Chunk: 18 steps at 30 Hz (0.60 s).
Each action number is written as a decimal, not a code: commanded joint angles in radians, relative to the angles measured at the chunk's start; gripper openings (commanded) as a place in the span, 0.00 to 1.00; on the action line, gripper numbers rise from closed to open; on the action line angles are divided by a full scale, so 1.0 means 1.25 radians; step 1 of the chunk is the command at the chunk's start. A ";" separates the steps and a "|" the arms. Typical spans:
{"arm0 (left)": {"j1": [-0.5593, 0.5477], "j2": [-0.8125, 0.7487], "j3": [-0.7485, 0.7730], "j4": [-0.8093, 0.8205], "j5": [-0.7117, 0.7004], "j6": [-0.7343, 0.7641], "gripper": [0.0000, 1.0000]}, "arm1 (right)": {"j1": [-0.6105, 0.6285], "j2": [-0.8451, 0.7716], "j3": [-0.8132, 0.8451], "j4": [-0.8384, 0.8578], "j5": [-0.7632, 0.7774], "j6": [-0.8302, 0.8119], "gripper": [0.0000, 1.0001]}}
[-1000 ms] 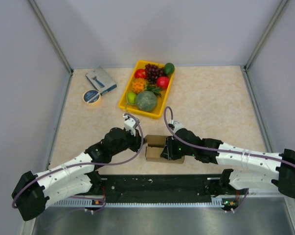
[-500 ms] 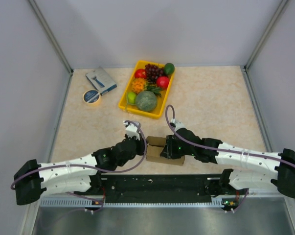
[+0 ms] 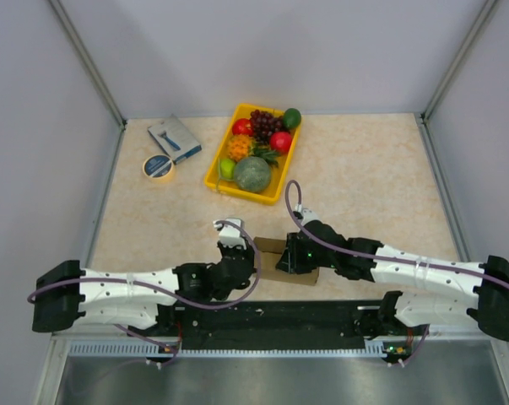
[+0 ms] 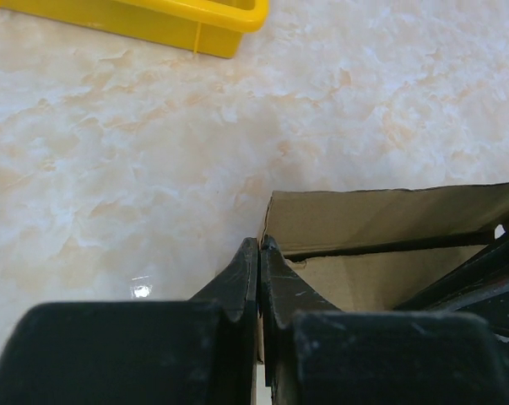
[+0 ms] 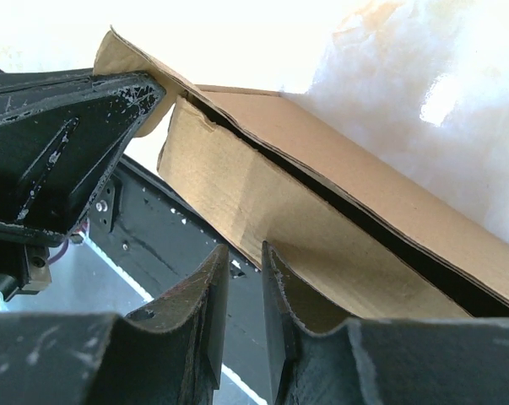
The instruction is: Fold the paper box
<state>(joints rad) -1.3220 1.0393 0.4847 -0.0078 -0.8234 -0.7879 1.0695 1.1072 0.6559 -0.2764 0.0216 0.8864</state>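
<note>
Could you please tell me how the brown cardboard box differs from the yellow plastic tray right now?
The plain brown thin cardboard box is dull paper and only partly folded; the yellow plastic tray is bright and moulded. The tray is full of fruit; the box looks empty. The box lies at the near side, the tray farther back. Both rest on the marbled tabletop.

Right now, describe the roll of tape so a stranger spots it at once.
Find the yellow fruit tray at the table's far side. Left of it lies a blue-grey box, the roll of tape by its near corner. It alone is a ring.
</note>
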 commanded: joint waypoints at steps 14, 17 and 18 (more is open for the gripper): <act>-0.078 0.043 -0.085 0.075 -0.044 -0.057 0.00 | -0.009 -0.007 -0.008 -0.026 -0.010 0.003 0.22; -0.087 0.061 -0.083 0.068 -0.054 -0.087 0.00 | -0.008 -0.006 -0.011 -0.023 -0.011 0.004 0.22; -0.091 0.066 -0.083 0.058 -0.062 -0.103 0.00 | -0.008 -0.007 -0.011 -0.026 -0.012 0.005 0.22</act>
<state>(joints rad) -1.4071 1.0718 0.4141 0.1322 -0.9722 -0.8406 1.0679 1.1042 0.6556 -0.2779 0.0135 0.8917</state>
